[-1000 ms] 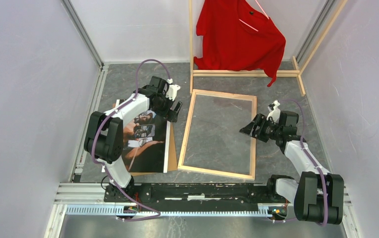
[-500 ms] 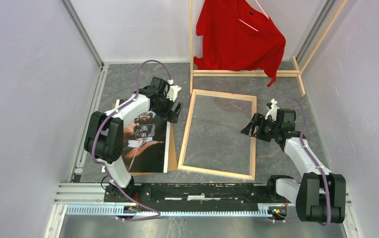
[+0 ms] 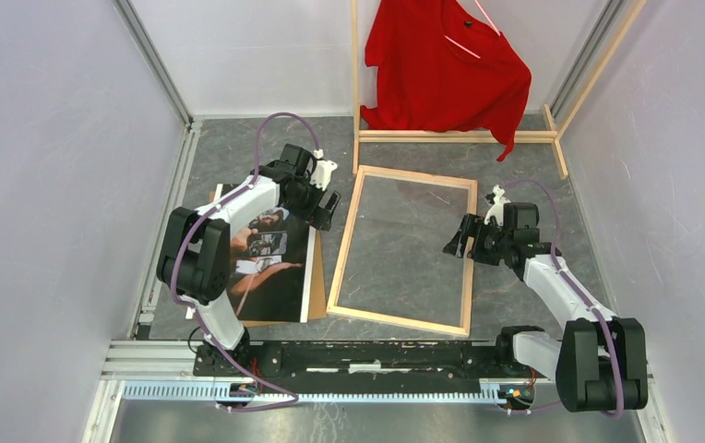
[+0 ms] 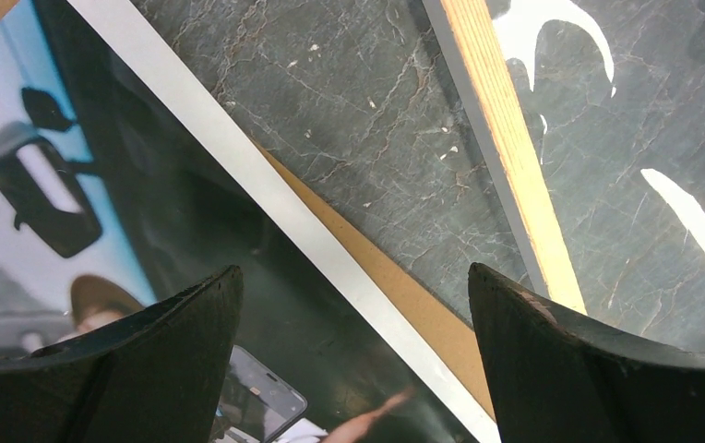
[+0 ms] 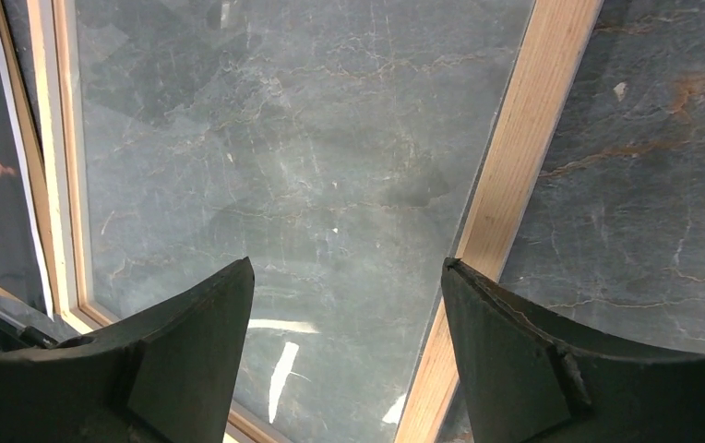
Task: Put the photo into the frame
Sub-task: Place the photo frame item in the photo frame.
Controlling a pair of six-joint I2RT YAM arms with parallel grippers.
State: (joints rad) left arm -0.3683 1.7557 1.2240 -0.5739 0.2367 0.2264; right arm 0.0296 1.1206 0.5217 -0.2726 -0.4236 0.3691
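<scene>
The photo [image 3: 266, 263], a dark print with a white strip on its right edge, lies face up at the left on a brown backing board [image 3: 320, 281]. The frame [image 3: 342, 249] lies flat beside it, wood side up, with its clear pane [image 5: 284, 138] showing the table. My left gripper [image 3: 324, 208] hangs open over the photo's [image 4: 173, 203] far right edge, its jaws spanning the white strip and the board [image 4: 367, 249]. My right gripper [image 3: 455, 242] is open and low at the frame's right rail [image 5: 524, 138], one finger over the pane and the other at the rail.
A tall wooden clothes rack with a red shirt [image 3: 446, 65] stands at the back, its base rail [image 3: 455, 137] just beyond the frame. Grey walls close in left and right. A metal rail [image 3: 358, 355] runs along the near edge.
My right gripper has lowered slightly at the frame's right rail and opened wider. The frame's near end has slid slightly left. The left arm has not moved.
</scene>
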